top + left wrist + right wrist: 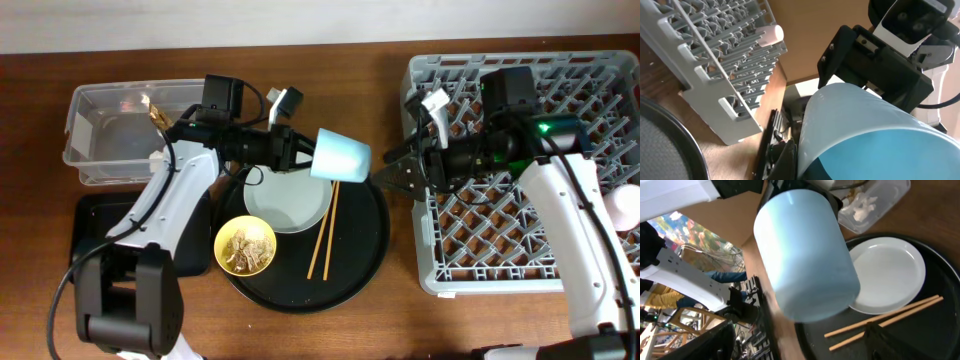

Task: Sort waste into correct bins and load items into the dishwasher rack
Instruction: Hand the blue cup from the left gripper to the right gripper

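- Just above centre of the overhead frame, the light-blue cup (340, 155) hangs on its side in the air. It is over the upper edge of the round black tray (350, 265) and left of the dishwasher rack (428, 280).
- My left gripper (305, 150) is clamped on the cup's rim end. The left wrist view shows the darker inside of the cup, so the closed base points right, toward the rack.
- My right gripper (395, 170) sits just right of that base and apart from it, with its jaws spread wide and facing the cup.
- I judge the cup to be light and rigid, with a smooth wall that could slip. I would take it across the wall near the base, squarely and with a modest squeeze, and seat that grip before the left jaws let go.
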